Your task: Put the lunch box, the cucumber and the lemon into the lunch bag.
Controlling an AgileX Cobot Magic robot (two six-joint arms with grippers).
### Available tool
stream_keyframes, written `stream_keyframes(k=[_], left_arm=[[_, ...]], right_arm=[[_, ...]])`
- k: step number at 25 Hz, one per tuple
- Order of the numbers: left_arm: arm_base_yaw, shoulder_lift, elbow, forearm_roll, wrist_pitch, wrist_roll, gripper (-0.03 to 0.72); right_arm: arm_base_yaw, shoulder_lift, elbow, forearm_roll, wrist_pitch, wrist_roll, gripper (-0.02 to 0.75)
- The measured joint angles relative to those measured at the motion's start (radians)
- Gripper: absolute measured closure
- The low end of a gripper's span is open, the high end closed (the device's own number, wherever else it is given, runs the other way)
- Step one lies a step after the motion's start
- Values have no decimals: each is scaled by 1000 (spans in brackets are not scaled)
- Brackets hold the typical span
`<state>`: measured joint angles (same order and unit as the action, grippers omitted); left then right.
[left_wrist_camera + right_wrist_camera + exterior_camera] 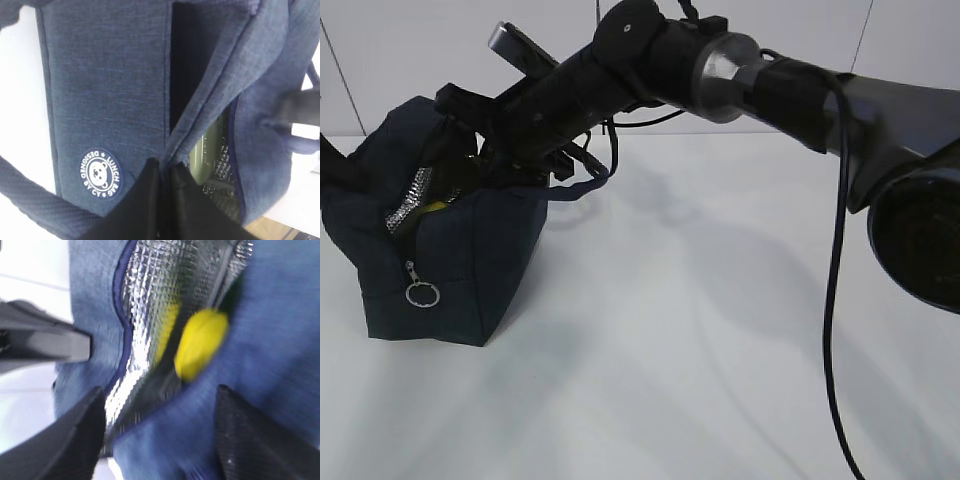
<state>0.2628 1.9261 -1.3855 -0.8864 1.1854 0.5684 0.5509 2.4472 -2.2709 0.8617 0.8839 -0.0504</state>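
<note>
Right wrist view, bumpy oval lemon [200, 343], foil-lined lunch bag [280, 315]

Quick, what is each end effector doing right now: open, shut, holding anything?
Left end effector: shut on the lunch bag fabric.
Right end effector: open, holding nothing; the lemon lies inside the bag.

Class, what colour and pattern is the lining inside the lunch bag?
Silvery foil with a quilted diamond pattern: the lining of the lunch bag shows best in the right wrist view.
</note>
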Motion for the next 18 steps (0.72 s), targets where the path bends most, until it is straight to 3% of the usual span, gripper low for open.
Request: stream_keyframes(k=[7, 13, 18], left_arm=[[0, 0, 0, 2, 0, 0, 694], [0, 0, 0, 13, 0, 0, 694], [0, 0, 0, 14, 0, 0, 694]], right_arm=[[-56, -43, 0, -11, 139, -36, 252], [-75, -122, -18, -162, 252, 2, 261], [-73, -131, -19, -187, 241, 30, 262]])
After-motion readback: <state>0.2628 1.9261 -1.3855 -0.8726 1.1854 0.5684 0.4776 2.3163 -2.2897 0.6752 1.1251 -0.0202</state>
